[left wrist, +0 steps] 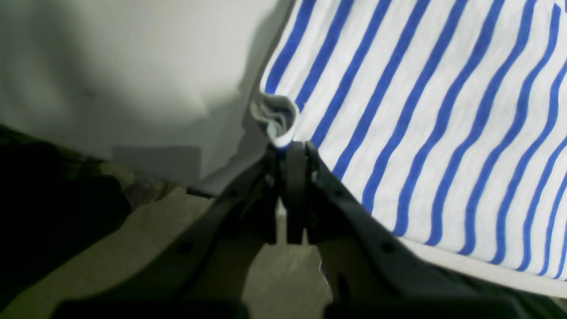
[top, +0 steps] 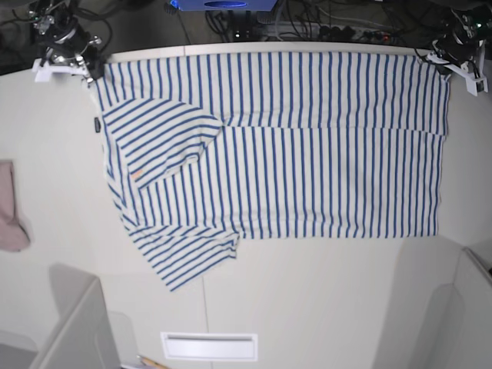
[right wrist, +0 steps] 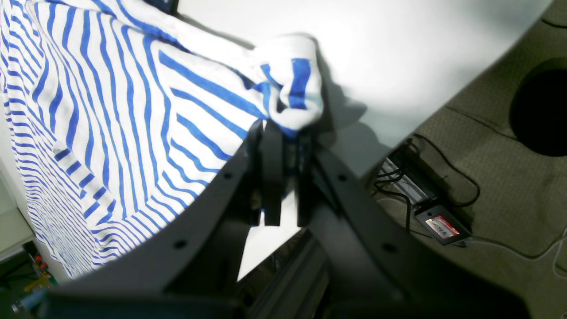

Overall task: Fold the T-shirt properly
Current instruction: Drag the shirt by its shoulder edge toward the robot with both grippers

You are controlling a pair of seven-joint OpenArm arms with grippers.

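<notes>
The white T-shirt (top: 307,169) with thin blue stripes lies spread across the table, its top strip doubled over along the far edge. One sleeve is folded in on the left, with a tiny orange mark on it. My left gripper (top: 442,61) is shut on the shirt's far right corner; up close its jaws (left wrist: 288,150) pinch a curled hem of the fabric (left wrist: 421,110). At the far left corner my right gripper (top: 91,73) is also shut on the shirt. In the right wrist view, the gripper (right wrist: 283,130) clamps a bunched lump of striped cloth (right wrist: 110,110).
A plain pink cloth (top: 9,207) lies at the table's left edge. Cables and equipment crowd the space behind the far table edge (top: 246,48). A white slotted panel (top: 207,346) sits at the front. Beside the table, the floor holds cables and a small box (right wrist: 443,226).
</notes>
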